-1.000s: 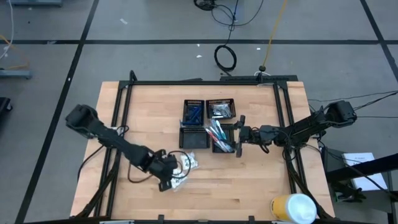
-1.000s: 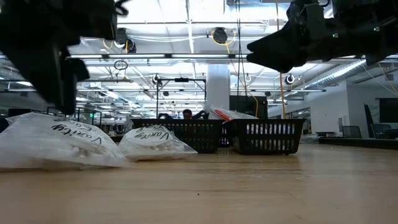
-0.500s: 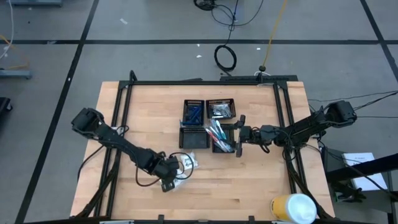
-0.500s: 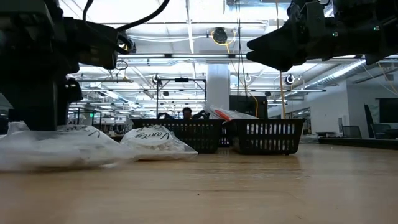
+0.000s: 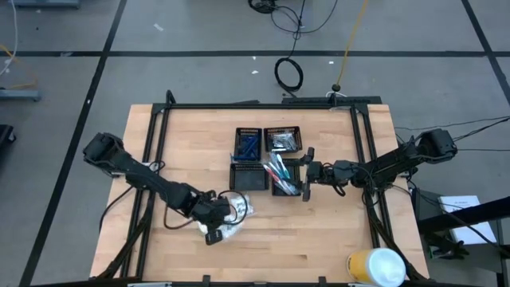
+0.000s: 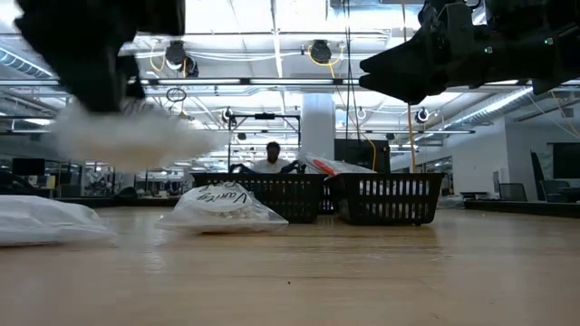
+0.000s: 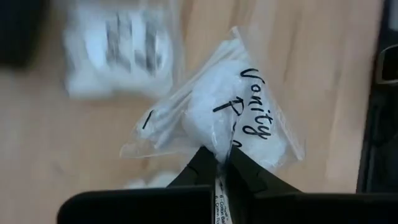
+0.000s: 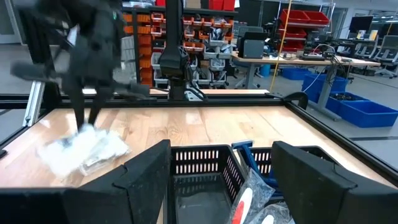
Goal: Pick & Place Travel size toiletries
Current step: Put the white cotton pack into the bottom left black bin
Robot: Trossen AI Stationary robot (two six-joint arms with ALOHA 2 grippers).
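My left gripper point(image 7: 221, 160) is shut on a clear crinkly packet point(image 7: 242, 118) of white pieces with "Vanity" written on it, above the table's near left part point(image 5: 215, 229). In the low view this packet point(image 6: 127, 136) hangs in the air. Two more such packets point(image 6: 222, 206) point(image 6: 45, 222) lie flat on the wood. My right gripper point(image 5: 305, 177) waits open and level over the near right black mesh tray point(image 5: 284, 185), which holds toothbrushes point(image 5: 276, 169). My left gripper pinches the packet's plastic at one end point(image 7: 225, 148) between its two fingertips. The fingers come from above, slanting down. The packet hangs below them, lifted clear of the table; one layer or several, I cannot tell.
Four black mesh trays point(image 5: 248, 134) stand together at the table's middle. A large yellow-and-white cylinder point(image 5: 374, 267) sits at the near right corner. A black frame point(image 5: 151, 143) runs along the table's edges. Bare wood point(image 5: 311, 239) lies near the front.
My left gripper dipped onto the packets, shut on one and rose. That packet went from lying on the wood to hanging clear above it, while the other two packets stayed on the table.
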